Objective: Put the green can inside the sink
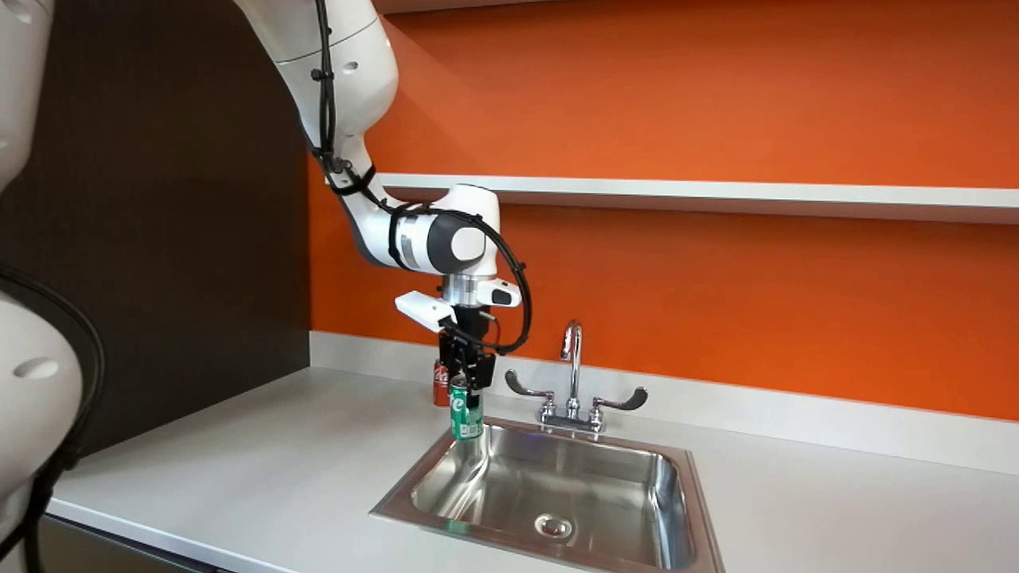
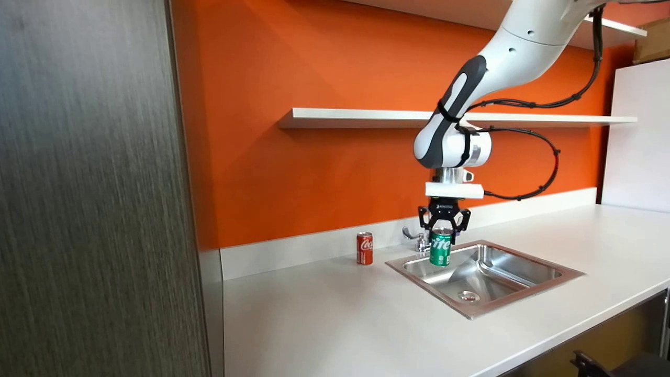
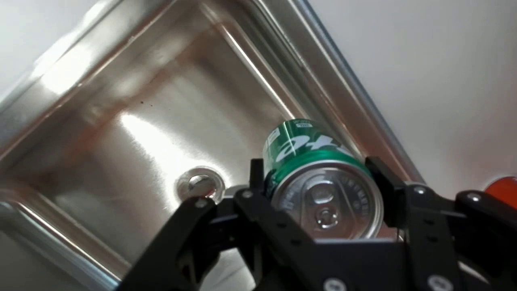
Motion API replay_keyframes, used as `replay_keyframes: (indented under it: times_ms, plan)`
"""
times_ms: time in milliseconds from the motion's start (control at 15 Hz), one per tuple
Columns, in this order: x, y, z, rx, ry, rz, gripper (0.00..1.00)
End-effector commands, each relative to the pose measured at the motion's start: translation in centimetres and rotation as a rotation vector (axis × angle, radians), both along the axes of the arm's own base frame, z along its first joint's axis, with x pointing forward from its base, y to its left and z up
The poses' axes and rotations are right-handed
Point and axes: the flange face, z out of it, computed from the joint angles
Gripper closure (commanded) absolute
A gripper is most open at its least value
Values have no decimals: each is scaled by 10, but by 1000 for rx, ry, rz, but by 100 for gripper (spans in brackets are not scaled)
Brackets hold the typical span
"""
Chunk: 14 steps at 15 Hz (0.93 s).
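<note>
The green can (image 1: 466,418) has a silvery top and pale lettering. It also shows in an exterior view (image 2: 440,252) and in the wrist view (image 3: 307,145). My gripper (image 1: 470,390), also in an exterior view (image 2: 443,235) and the wrist view (image 3: 317,178), is shut around the can's upper part, one finger on each side. The can is upright and held up, near the back corner of the sink on the red can's side. The stainless sink (image 1: 589,485) lies below, also in an exterior view (image 2: 497,280) and the wrist view (image 3: 194,109). Its round drain shows beside the can.
A red can (image 1: 440,386) stands on the counter behind the gripper, also in an exterior view (image 2: 365,248) and at the wrist view's edge (image 3: 505,190). The chrome faucet (image 1: 573,370) with two handles rises behind the sink. A white shelf (image 1: 716,191) runs along the orange wall.
</note>
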Motion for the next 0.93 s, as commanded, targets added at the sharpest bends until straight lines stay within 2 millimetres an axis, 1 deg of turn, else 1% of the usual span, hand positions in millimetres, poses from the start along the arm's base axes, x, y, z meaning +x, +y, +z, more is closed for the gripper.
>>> replay_keyframes:
  times_ms: [0,133,333,867]
  plan:
    - [-1,-28,-10,22,-26,-91,62]
    - [0,-38,-23,32,-23,-121,62]
    - [3,-46,-47,45,-13,-155,62]
    - [9,-51,-104,68,33,-202,62]
